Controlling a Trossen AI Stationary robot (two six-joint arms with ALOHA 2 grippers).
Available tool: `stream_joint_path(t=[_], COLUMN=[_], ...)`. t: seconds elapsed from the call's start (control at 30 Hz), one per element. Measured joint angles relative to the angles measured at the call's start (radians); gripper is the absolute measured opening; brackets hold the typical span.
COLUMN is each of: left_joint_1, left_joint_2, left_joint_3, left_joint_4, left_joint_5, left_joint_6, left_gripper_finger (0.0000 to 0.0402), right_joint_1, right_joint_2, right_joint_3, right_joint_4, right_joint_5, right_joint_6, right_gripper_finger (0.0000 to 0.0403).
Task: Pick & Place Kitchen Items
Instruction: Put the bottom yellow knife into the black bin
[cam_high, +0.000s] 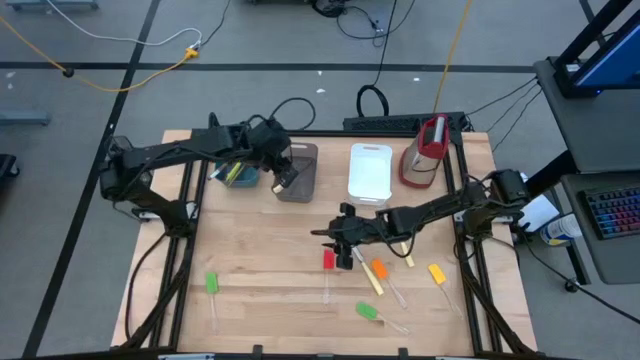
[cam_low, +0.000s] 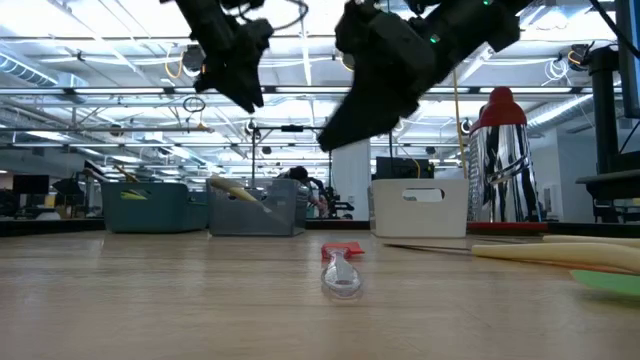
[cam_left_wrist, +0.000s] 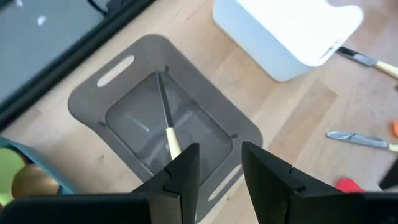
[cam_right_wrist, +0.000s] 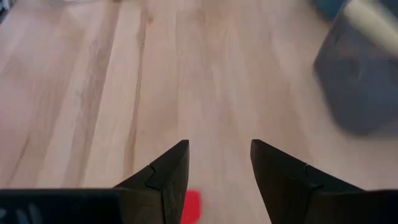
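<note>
My left gripper (cam_high: 283, 181) (cam_left_wrist: 219, 168) hangs open and empty above the grey tub (cam_high: 298, 170). Inside that tub leans a knife (cam_left_wrist: 166, 121), its pale handle sticking up over the rim (cam_low: 236, 188). My right gripper (cam_high: 340, 238) (cam_right_wrist: 219, 168) is open and empty too, slanting down over the table's middle just beyond the red-headed spatula (cam_high: 328, 261) (cam_low: 342, 268), whose head shows between its fingers (cam_right_wrist: 192, 208). Flat on the table lie an orange spatula (cam_high: 378, 270), a yellow one (cam_high: 437, 273), two green ones (cam_high: 212, 285) (cam_high: 368, 312) and pale-handled knives (cam_high: 371, 278) (cam_high: 406, 257).
A teal tub (cam_high: 234, 173) holding utensils stands left of the grey one. A white tub (cam_high: 369, 172) and a red-and-clear jug (cam_high: 424, 155) stand at the back right. A green spatula lies along the table's near left part (cam_high: 260, 300).
</note>
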Motion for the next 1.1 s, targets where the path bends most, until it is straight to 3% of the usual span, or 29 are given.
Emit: stream_joint_path(t=[0.33,0.63,1.1], left_joint_1=[-0.135,-0.245,-0.283], left_joint_2=[-0.073,-0.078,-0.078], left_joint_3=[-0.001,-0.001,-0.001], left_joint_4=[-0.017,-0.016,0.000], left_joint_5=[-0.177,-0.290,-0.317], left_joint_6=[0.041,0.030,0.012], left_gripper_finger=[0.0122,0.0122,0.0122], right_joint_1=[0.052,0.115,0.244], right_joint_2=[-0.054,-0.046,0.007], right_joint_3=[0.002,-0.001,0.000], right_joint_4=[-0.212,-0.543,-0.523], right_joint_5=[0.001,-0.056,-0.080], right_joint_6=[0.227,0.511,0.786], right_gripper_finger=[0.0164,0.0164,0.0164])
